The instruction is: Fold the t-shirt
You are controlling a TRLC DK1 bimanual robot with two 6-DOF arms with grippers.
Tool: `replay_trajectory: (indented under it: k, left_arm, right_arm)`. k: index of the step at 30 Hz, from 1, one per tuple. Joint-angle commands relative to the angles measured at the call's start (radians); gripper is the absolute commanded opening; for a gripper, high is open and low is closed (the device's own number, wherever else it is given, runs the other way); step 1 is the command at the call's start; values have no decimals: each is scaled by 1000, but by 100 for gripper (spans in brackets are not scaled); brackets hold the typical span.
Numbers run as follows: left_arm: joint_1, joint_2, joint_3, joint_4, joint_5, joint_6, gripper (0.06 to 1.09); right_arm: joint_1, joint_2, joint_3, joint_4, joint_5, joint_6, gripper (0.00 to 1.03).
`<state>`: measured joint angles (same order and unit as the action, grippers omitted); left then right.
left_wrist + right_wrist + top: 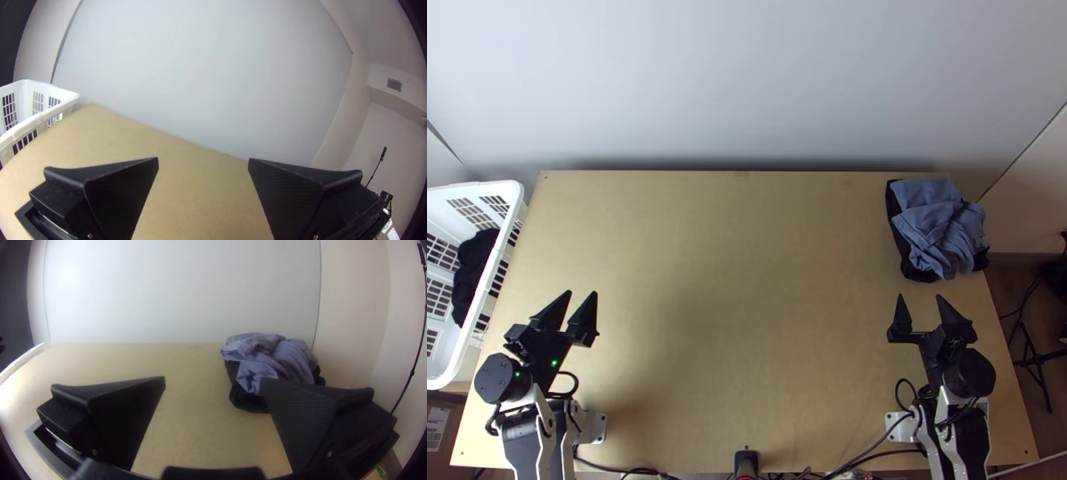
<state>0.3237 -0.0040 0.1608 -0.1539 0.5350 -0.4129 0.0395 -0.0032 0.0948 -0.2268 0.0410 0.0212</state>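
You're at the pick-up step, AFAICT: nothing's folded yet. Your L gripper [583, 294] is at the table's [747, 280] left side, fingers spread wide w/ nothing b/w them. Your R gripper [920, 297] is the same, wide apart & holding nothing, just on the near side of the pile.

The t-shirt is prob. the blue-grey cloth [941, 228], bunched on a black cloth [917, 273] at the far right corner; can't tell collar, sleeves or hem. There's also dark fabric [477, 268] in the white basket [517, 194] on the left, so confirm which pc. you want.

Next, you'd want the R gripper over the blue-grey top layer, a shallow pinch, then lift & bring it mid-table so the L gripper can help spread it flat b4 any fold. Go too deep & you may drag the black one along.
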Motion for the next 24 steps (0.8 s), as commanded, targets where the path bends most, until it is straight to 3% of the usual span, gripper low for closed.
replay_trajectory:
  k: [1,4,12,16,20,24]
  left_arm:
    - [-61,-1,-26,57,3,-66,104]
    - [-60,-1,-60,117,5,-49,104]
    - [-94,4,-84,77,-9,63,104]
    - [-169,4,-83,37,-148,184,104]
    - [-138,4,-78,85,-182,175,103]
    - [-83,134,-15,139,-184,166,103]
  right_arm:
    - [14,0,0,1,0,0,99]
    - [43,0,0,1,-1,8,99]
    - [82,11,-1,-3,-1,5,99]
    - [86,58,-1,-2,-1,2,99]
    - [111,8,3,87,-1,0,99]
    - [138,62,19,172,0,-60,99]
